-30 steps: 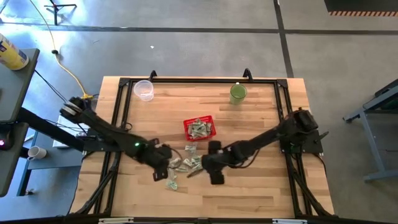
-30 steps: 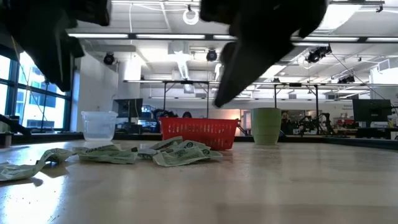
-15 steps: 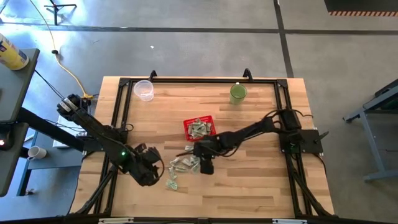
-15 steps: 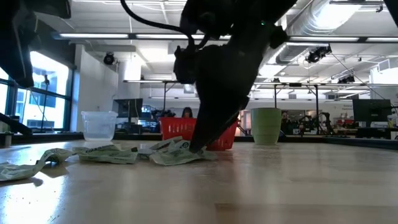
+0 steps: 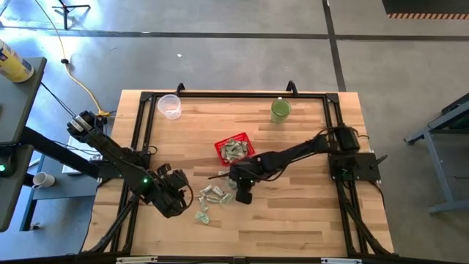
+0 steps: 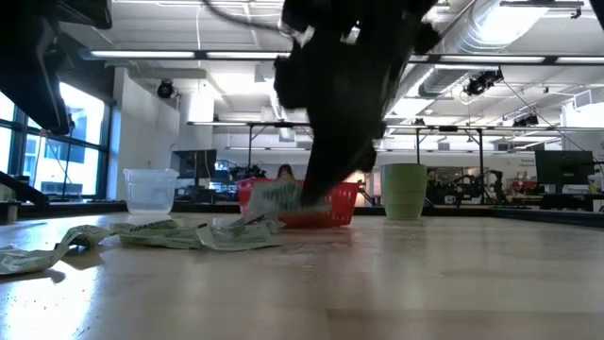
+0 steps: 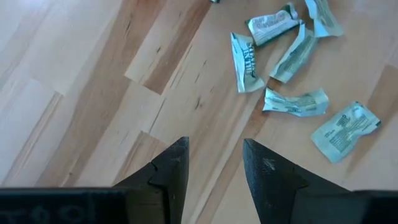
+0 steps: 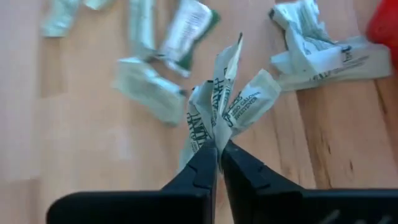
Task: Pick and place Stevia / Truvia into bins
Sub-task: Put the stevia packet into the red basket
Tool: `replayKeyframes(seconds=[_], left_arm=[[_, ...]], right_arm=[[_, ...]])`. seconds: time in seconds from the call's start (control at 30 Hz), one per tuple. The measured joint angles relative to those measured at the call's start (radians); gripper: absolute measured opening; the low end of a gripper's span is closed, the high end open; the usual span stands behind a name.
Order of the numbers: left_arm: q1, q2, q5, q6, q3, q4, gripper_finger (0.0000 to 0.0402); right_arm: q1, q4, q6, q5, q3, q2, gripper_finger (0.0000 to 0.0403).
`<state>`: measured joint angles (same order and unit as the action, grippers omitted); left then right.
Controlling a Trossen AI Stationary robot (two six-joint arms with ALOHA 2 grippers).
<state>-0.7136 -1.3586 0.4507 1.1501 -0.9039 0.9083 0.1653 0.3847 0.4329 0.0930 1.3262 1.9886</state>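
Observation:
Pale green and white Stevia / Truvia sachets (image 5: 214, 194) lie flat and scattered on the wooden table, near of the red mesh basket (image 5: 234, 149), which holds more sachets. My right gripper (image 5: 233, 183) hovers over the pile's right side, shut on a single crumpled sachet. My left gripper (image 7: 214, 163) is open to the pile's left, with nothing between its fingers; several loose sachets (image 7: 292, 102) lie ahead of it. My right gripper pinches one folded sachet between its two fingers. The sachet's ends stick out beyond the fingertips. In the low view the sachet (image 6: 279, 196) hangs clear of the table, in front of the basket (image 6: 330, 203).
A clear plastic cup (image 5: 169, 105) stands at the far left and a green cup (image 5: 281, 110) at the far right. A black frame (image 5: 234, 95) runs around the table's edges. Bare wood lies along the near edge.
My right gripper has moved toward the table's left onto the pile, shut on a sachet and lifted it clear of the table. My left gripper has drawn back from the pile toward the near left.

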Motion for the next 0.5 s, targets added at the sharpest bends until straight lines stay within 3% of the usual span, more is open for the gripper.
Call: replayKeyframes(seconds=[0.2, 0.37, 0.5], left_arm=[[0.0, 0.0, 0.013, 0.011, 0.0, -0.009, 0.0182], [0.0, 0.0, 0.017, 0.03, 0.0, -0.029, 0.0182], [0.0, 0.0, 0.023, 0.055, 0.0, -0.03, 0.0182]], right_arm=[[0.02, 0.089, -0.004, -0.066, 0.0, -0.12, 0.0003], [-0.001, 0.144, -0.01, -0.183, 0.0, -0.189, 0.0002], [-0.03, 0.2, -0.042, -0.119, 0.001, -0.185, 0.0001]])
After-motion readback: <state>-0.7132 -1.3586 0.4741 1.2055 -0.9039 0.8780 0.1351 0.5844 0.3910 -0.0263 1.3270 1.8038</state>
